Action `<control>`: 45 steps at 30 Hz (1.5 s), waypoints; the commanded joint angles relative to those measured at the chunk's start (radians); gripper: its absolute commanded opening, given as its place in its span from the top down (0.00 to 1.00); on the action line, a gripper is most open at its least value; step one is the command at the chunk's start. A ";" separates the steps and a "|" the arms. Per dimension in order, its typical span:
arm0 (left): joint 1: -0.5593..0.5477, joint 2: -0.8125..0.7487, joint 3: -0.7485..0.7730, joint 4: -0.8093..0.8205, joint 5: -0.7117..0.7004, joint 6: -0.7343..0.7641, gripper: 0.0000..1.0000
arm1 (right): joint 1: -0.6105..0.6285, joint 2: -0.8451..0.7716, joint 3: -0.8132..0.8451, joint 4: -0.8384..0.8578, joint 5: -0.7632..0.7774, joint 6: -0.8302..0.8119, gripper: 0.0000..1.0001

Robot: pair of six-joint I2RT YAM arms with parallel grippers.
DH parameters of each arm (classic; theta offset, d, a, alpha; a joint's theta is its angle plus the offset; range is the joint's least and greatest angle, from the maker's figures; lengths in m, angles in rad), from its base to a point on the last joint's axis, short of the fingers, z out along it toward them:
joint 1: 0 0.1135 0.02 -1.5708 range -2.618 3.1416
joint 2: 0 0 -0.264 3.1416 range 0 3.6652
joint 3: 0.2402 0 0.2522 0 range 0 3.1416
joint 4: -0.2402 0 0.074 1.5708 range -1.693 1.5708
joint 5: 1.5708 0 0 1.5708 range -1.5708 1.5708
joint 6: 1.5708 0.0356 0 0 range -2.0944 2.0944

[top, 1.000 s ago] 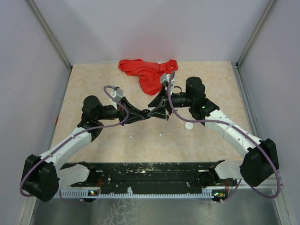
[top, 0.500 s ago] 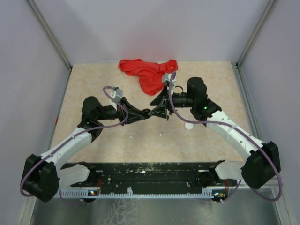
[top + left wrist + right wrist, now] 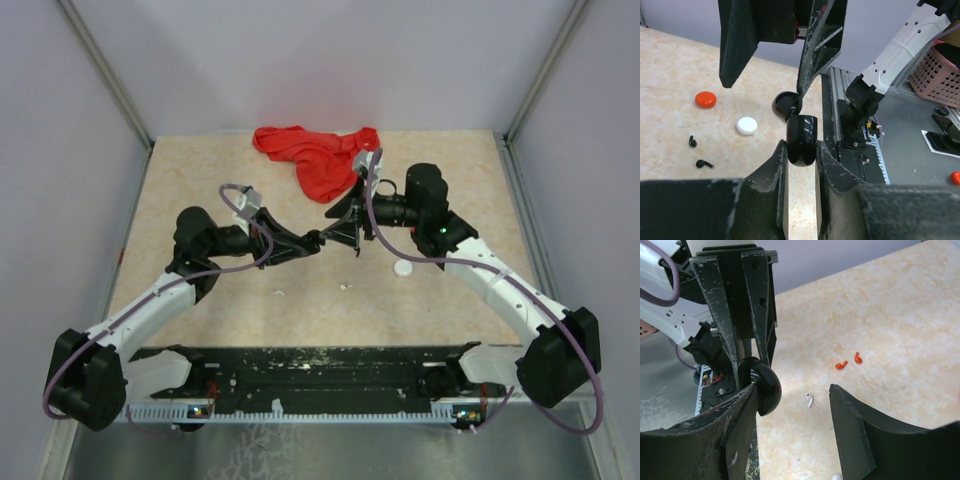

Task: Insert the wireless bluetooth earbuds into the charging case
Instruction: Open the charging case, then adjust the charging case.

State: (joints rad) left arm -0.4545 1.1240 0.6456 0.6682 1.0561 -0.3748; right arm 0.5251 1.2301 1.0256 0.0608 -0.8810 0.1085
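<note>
My left gripper (image 3: pixel 800 150) is shut on the base of a glossy black charging case (image 3: pixel 801 139) and holds it above the table with its lid (image 3: pixel 786 104) hinged open. My right gripper (image 3: pixel 792 405) is open. Its left finger (image 3: pixel 735 430) is against the same black case (image 3: pixel 762 387), and its other finger stands well apart. The two grippers meet at mid-table (image 3: pixel 330 235). Two black earbuds (image 3: pixel 700 157) lie on the table. Two red earbuds (image 3: pixel 849 361) and a white earbud (image 3: pixel 810 400) lie beyond the right gripper.
A red cloth (image 3: pixel 315 155) lies at the back of the table. A white round case (image 3: pixel 403 267) sits by the right arm and also shows in the left wrist view (image 3: pixel 747 125), with a red case (image 3: pixel 705 99) beyond it. Small white earbuds (image 3: pixel 280 293) lie near the front.
My right arm has shifted slightly back and to the right. My left gripper still holds the black case in about the same place.
</note>
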 commanded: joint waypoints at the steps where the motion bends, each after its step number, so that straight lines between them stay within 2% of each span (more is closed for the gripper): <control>1: -0.004 -0.009 -0.007 0.081 0.042 -0.028 0.99 | -0.008 -0.002 0.028 0.041 0.057 0.011 0.41; 11: -0.004 -0.010 -0.012 0.056 -0.010 -0.016 0.99 | -0.010 -0.025 0.038 0.057 0.060 0.061 0.40; 16: -0.004 -0.012 -0.015 0.053 -0.025 -0.012 0.99 | -0.009 -0.083 0.014 0.068 0.061 0.071 0.36; 24: -0.003 -0.008 -0.027 0.118 -0.013 -0.046 0.99 | 0.013 -0.029 -0.021 0.174 -0.019 0.130 0.36; 37: -0.003 0.012 -0.050 0.246 0.013 -0.125 0.99 | 0.032 0.014 -0.047 0.220 -0.062 0.131 0.49; 45: -0.004 0.014 -0.053 0.259 0.016 -0.138 0.99 | 0.042 0.028 -0.044 0.236 -0.103 0.129 0.56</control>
State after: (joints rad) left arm -0.4545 1.1358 0.6003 0.8715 1.0519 -0.4969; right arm 0.5507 1.2495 0.9733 0.2260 -0.9428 0.2394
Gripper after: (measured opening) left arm 0.246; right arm 0.451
